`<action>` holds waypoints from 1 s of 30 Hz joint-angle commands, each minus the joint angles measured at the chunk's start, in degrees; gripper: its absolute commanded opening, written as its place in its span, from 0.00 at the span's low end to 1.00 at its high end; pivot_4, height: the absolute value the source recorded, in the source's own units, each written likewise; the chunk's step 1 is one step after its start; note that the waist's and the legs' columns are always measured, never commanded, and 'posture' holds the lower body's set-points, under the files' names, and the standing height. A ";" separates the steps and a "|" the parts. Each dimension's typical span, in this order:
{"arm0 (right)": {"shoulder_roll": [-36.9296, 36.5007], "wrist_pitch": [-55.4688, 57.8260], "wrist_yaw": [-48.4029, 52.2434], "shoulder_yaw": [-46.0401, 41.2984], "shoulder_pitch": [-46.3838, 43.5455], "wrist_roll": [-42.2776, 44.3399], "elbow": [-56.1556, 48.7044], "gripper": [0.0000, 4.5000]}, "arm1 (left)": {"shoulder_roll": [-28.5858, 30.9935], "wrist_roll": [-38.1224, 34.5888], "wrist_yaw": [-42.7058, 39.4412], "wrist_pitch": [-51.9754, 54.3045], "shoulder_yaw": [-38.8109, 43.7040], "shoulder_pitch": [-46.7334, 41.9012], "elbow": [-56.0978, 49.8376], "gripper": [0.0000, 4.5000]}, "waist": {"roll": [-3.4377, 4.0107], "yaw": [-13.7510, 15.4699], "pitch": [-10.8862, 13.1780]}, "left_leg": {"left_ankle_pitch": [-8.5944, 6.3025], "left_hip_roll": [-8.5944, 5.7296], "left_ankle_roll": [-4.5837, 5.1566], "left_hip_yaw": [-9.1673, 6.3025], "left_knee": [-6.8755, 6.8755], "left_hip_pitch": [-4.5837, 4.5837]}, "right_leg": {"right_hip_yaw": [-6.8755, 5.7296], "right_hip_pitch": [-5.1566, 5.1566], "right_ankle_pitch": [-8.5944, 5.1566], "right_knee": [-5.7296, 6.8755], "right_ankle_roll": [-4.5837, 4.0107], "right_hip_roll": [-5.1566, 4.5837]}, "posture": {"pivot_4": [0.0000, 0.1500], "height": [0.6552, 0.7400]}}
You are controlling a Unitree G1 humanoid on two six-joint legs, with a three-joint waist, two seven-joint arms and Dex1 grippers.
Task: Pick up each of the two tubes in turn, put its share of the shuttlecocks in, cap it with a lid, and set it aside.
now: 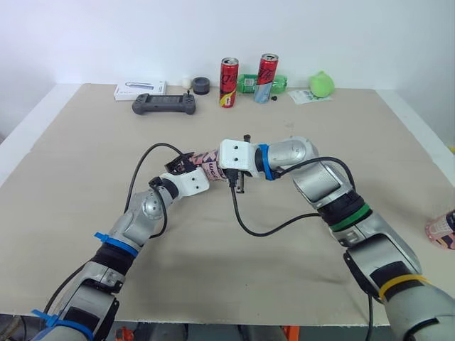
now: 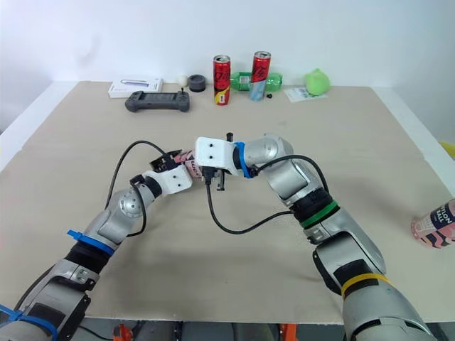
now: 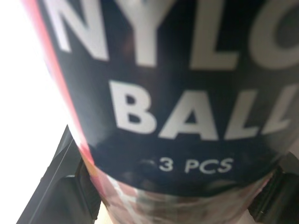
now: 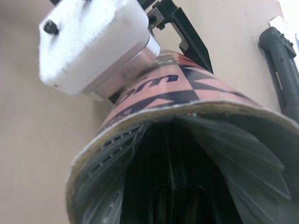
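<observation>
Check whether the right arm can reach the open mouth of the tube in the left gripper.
Probably yes. The left gripper holds the tube with its open mouth facing the right arm close up, and nothing lies between them.

Beige table (image 1: 85,177). Carries along the far edge white box (image 1: 140,89), dark controller (image 1: 164,105), black roll (image 1: 201,85), red can (image 1: 228,82), second red can (image 1: 266,78), lying green bottle (image 1: 248,83), green ball (image 1: 321,84). At right edge, pink tube (image 1: 442,229).

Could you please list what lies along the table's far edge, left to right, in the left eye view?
White flat box, small white ball, dark grey round roll, red metal can, second red metal can, light green ball.
</observation>
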 commanded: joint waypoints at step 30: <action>-30.66 30.27 7.77 -45.69 37.85 24.82 -23.11 0.99 | -14.67 -45.09 -27.44 10.31 7.21 10.73 -13.19 0.72 | 0.04 1.82 -0.02 | -0.05 -0.21 0.05 -0.01 0.01 -0.05 | 0.01 0.15 -0.37 -0.06 0.17 -0.18 | 1.00 1.00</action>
